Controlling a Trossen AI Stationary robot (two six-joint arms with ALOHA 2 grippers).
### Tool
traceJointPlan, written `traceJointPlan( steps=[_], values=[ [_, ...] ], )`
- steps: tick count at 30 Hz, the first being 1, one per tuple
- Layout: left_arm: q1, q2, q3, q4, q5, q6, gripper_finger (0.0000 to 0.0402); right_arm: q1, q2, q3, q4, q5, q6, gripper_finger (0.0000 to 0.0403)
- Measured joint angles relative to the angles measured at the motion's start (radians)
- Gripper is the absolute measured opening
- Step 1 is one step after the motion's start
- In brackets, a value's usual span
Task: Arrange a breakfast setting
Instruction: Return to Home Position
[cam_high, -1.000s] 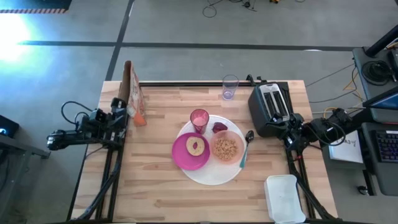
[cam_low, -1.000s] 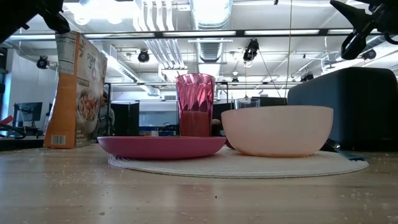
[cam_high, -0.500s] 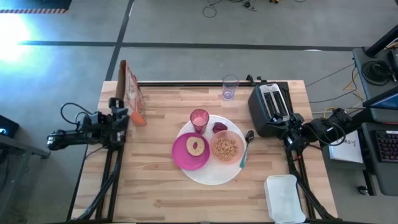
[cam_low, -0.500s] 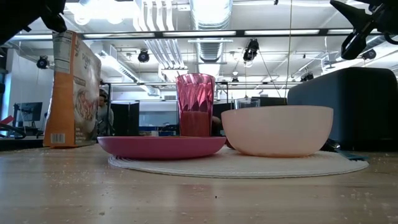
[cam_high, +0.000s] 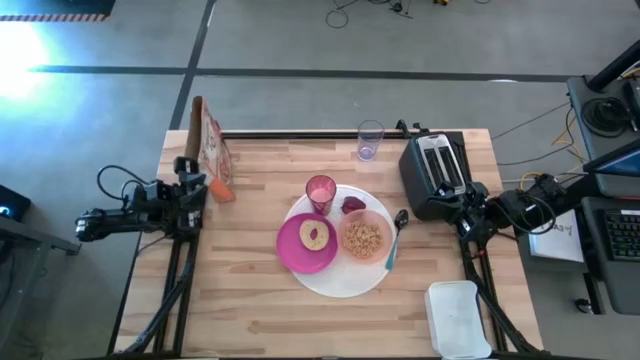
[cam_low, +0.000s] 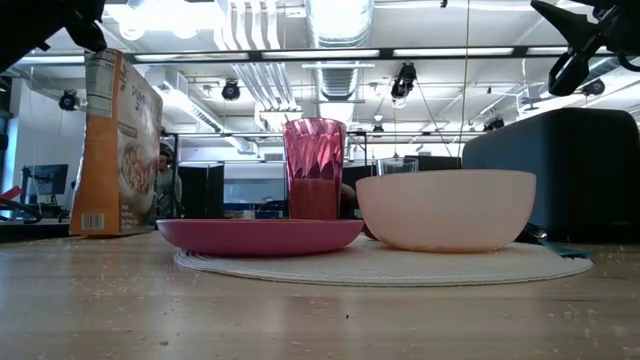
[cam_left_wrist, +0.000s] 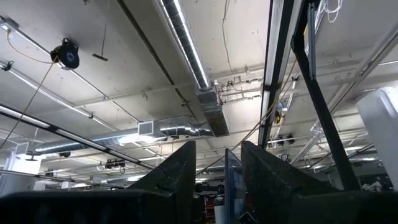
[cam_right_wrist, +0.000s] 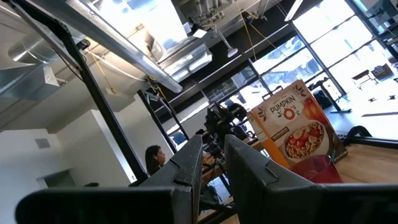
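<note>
The large white plate lies mid-table. On it sit the magenta plate with a ring of bread, the peach bowl holding cereal, and a dark red fruit. The pink cup stands at the plate's far rim. The teal-handled spoon lies along its right rim. My left gripper is at the table's left edge beside the cereal box, pointing up, its fingers a narrow gap apart, empty. My right gripper is by the toaster, slightly open, empty.
The black toaster stands at the far right. A clear cup stands at the far edge. The white tub lies at the near right corner. The cereal box stands upright on its base at the far left. Bare wood shows in front of the plate.
The cereal box has gone from leaning to standing upright on the table. My left gripper has turned a little in place and then kept still.
</note>
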Motion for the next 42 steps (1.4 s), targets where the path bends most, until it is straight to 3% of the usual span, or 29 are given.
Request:
traceJointPlan(
  steps=[6,13,23,31,42],
  values=[
    [0.0,0.0,0.0,0.001,-0.001,-0.013,0.0111,0.0,0.0,0.0,0.0,0.0,0.0,0.0059],
    [0.0,0.0,0.002,0.02,0.134,0.079,0.0111,0.0,0.0,0.0,0.0,0.0,0.0,0.0059],
    [0.0,0.0,0.001,-0.113,0.247,-0.116,0.0111,0.0,0.0,0.0,0.0,0.0,0.0,0.0059],
    [0.0,0.0,0.001,-0.272,0.245,-0.137,0.0111,0.0,0.0,0.0,0.0,0.0,0.0,0.0059],
    [0.0,0.0,0.001,-0.374,0.244,-0.137,0.0111,0.0,0.0,0.0,0.0,0.0,0.0,0.0059]
  ],
)
